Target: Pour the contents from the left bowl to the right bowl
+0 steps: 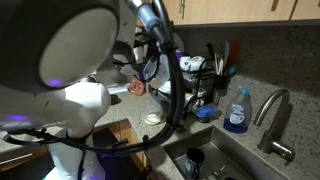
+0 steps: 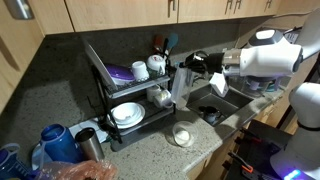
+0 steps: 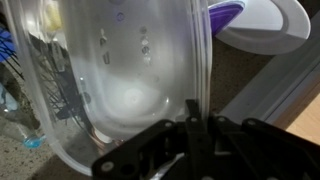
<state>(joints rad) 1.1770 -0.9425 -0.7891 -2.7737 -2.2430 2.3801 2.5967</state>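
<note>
Clenched jaws on the rim of the left bowl [image 3: 120, 80]; held it tipped on edge before the black dish rack [image 2: 100, 78], above the right bowl [image 2: 183, 133]; showed the latter upright on the worktop [image 2: 150, 152], near the rack's front corner

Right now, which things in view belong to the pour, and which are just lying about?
Job:
- hand, shut on the clear bowl's rim
- clear bowl, held tilted
- counter bowl

Lying about:
- dish rack with white dishes
- soap bottle
- faucet
- sink
</note>
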